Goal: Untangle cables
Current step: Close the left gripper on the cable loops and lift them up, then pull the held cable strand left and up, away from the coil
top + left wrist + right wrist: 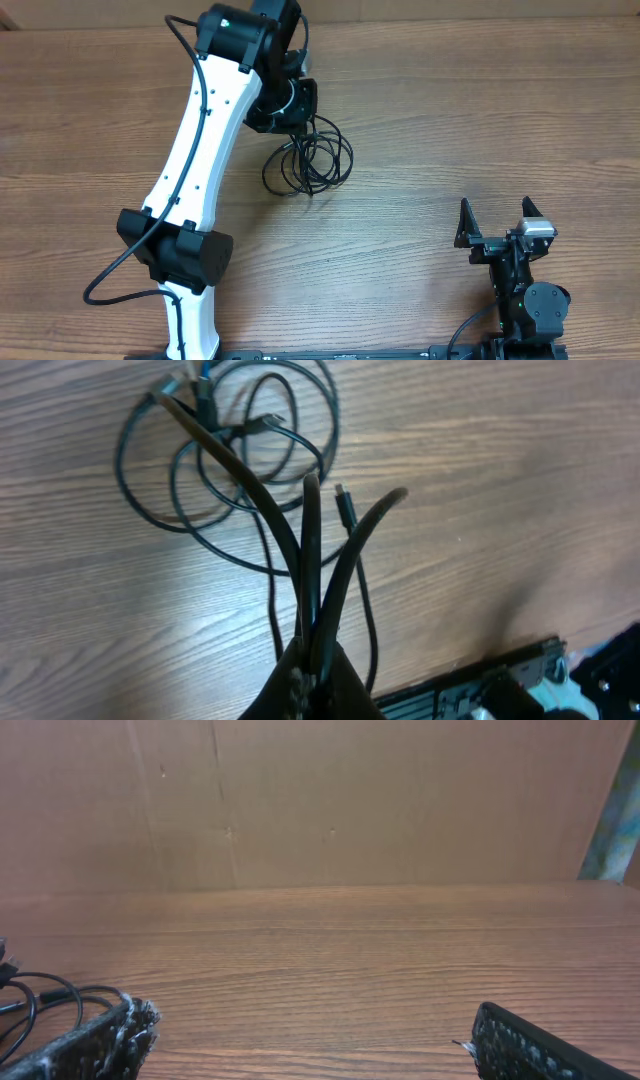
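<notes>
Pinching several black strands between closed fingers, the left gripper (pixel 312 672) holds the cables (pixel 312 160). Their thin loops lie on the wooden table (pixel 450 100) just beyond that gripper, with one small plug (pixel 345 508) close by. Well apart from it, the right gripper (pixel 497 225) gapes wide and holds nothing.

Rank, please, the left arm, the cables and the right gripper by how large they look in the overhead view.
1. Left arm, by far the largest.
2. Right gripper.
3. Cables, the smallest.
</notes>
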